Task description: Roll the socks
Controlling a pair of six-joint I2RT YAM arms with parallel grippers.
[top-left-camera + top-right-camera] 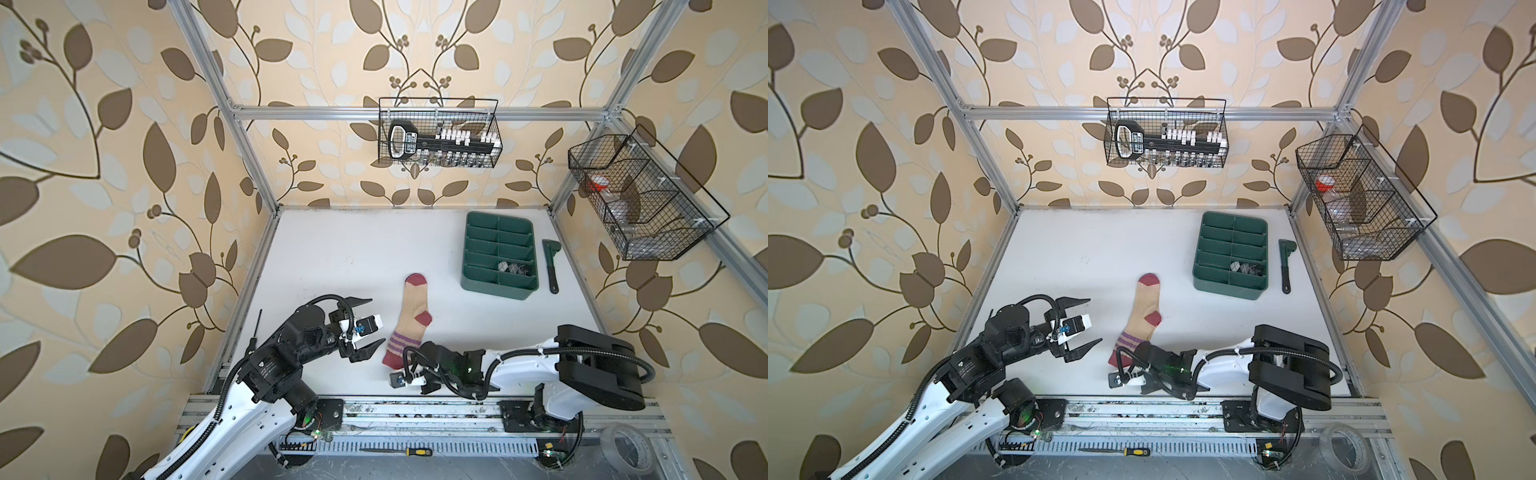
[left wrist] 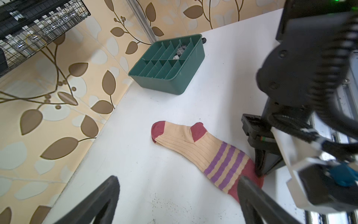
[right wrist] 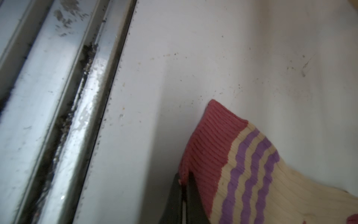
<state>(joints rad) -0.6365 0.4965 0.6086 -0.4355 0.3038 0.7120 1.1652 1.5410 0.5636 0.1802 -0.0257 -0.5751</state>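
On the white table [image 1: 340, 257]: the beige sock [image 1: 413, 316] lies flat near the middle, slightly towards the front. Its toe points to the back and its cuff to the front.
Beige sock, look: ribbed beige knit with a maroon toe, heel patch and cuff. Purple stripes cross the leg just above the cuff, and they show clearly in the left wrist view [image 2: 203, 153].
Beige sock, cuff: the maroon edge is puckered and drawn up where it is pinched, as the right wrist view [image 3: 251, 164] shows.
Black sock [image 1: 512, 267]: black with grey-white diamonds, bundled small. It sits in a right-hand compartment of the green tray [image 1: 498, 291], in the second row from the front, well apart from the beige sock.
Right gripper [image 3: 184, 175]: low at the table, jaws pressed together and clamped on the edge of the maroon cuff.
Left gripper [image 1: 377, 321]: jaws spread wide and holding nothing. It is just left of the sock's leg and not touching it.
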